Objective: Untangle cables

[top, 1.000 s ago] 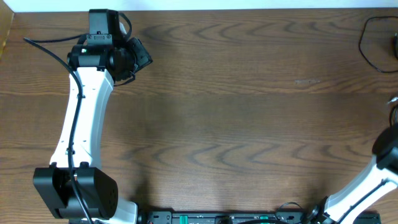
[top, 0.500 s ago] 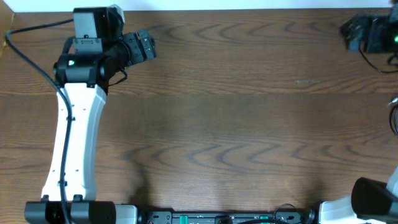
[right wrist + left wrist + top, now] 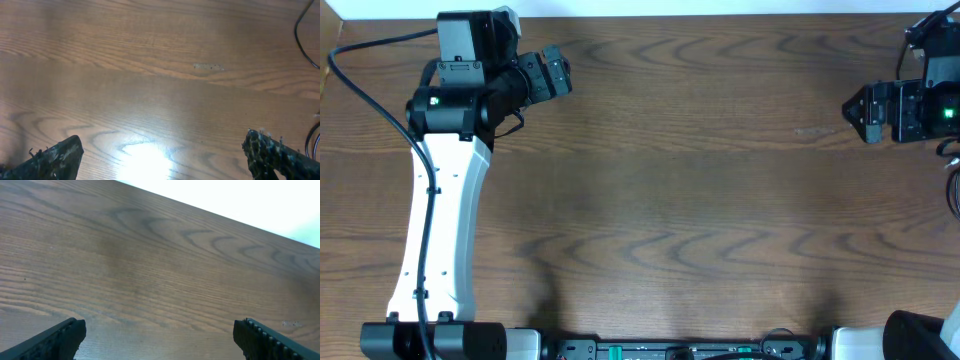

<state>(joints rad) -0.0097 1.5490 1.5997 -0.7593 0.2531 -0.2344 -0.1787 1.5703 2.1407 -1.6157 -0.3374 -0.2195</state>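
Of the cables, only a thin black cord [image 3: 296, 30] shows, curving along the right edge of the right wrist view; another black stretch [image 3: 312, 136] shows lower on that edge. My right gripper [image 3: 855, 112] hovers at the table's right side, pointing left, open and empty [image 3: 162, 150], with the cord off to its right. My left gripper [image 3: 560, 76] is at the far left corner, open wide over bare wood [image 3: 160, 330], holding nothing. Where the cord runs on past the frame edge is hidden.
The brown wooden table [image 3: 700, 200] fills all views. Its far edge meets a white surface [image 3: 240, 200] just beyond my left gripper. The white left arm [image 3: 440, 220] runs along the table's left side. A small pale scuff [image 3: 207, 66] marks the wood ahead of my right gripper.
My left arm swung slightly left and its jaws opened wide. My right gripper came into the overhead view at the top right, then moved down and left, covering the black loop seen there.
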